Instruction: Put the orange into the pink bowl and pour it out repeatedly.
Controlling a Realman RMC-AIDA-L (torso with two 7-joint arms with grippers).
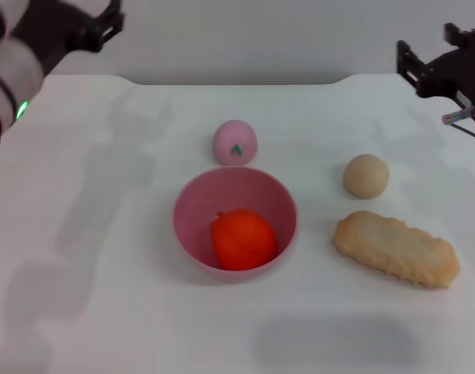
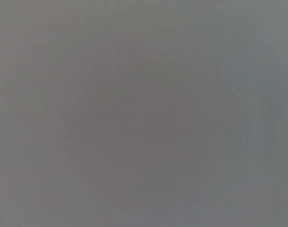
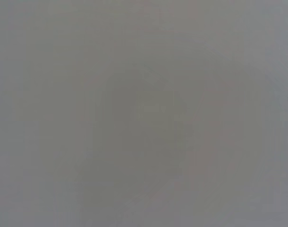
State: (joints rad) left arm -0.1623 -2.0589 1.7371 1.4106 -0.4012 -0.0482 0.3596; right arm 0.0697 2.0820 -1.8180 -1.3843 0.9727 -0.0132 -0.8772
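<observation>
Orange fruit sits inside the pink bowl, resting on the bowl's floor toward its near side, its skin touching the near wall. The bowl stands upright on the white tabletop, roughly midway between the left and right edges and a little nearer the front edge than the back. Nothing else shows in the bowl.

Just behind the bowl, toward the back edge, lies a small pink ball with a green mark, close to the rim but apart from it. Toward the right edge rests a beige ball, and in front of it, near but not touching, lies a long, pale golden biscuit-like piece with a bumpy surface, angled across the tabletop.

Behind the tabletop's back edge rises a plain grey wall.

The left gripper hangs above the back left corner, well apart from the bowl; it is open. The right gripper hangs above the back right corner, also well apart from everything; it is partly open. Both wrist views show only a featureless grey blur.
</observation>
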